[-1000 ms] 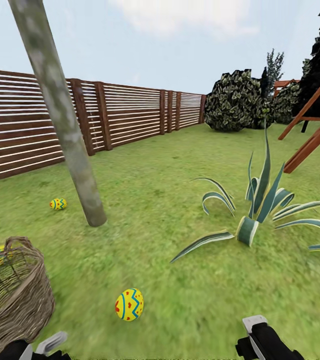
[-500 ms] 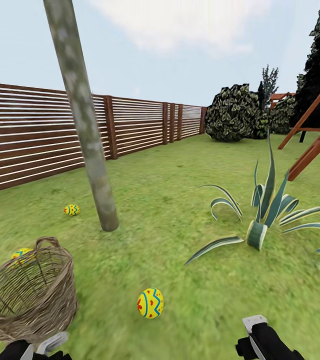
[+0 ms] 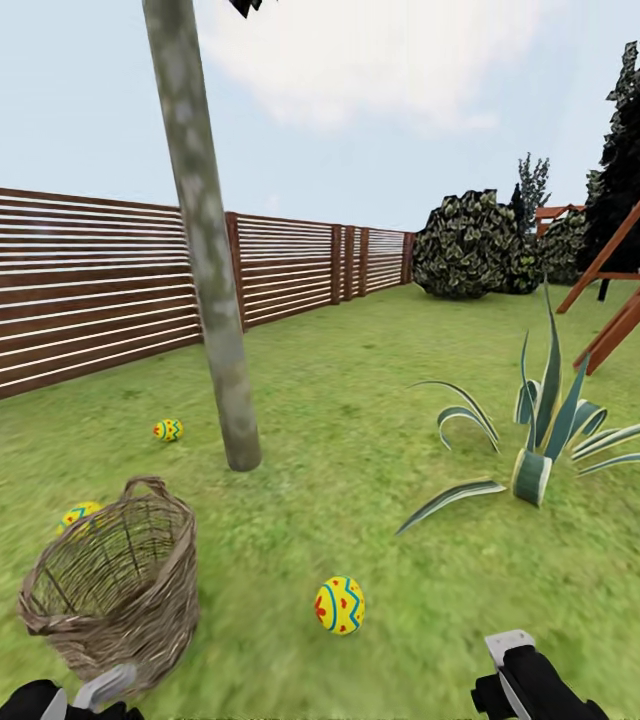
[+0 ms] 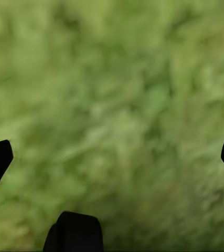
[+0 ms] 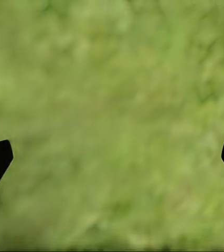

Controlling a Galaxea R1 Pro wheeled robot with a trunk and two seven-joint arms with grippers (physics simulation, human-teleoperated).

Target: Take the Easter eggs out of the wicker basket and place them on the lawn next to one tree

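Green lawn [image 3: 380, 400] w/ fence behind. Basket [image 3: 110, 590] looks empty; eggs [image 3: 340, 605] lie out, one by tree [image 3: 210, 280]. Both grippers wide, holding nothing. Next: grab near egg.

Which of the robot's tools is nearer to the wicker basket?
Left. The left tool sits right below the wicker basket, almost at its base. The right tool is far off, beyond the nearest egg.
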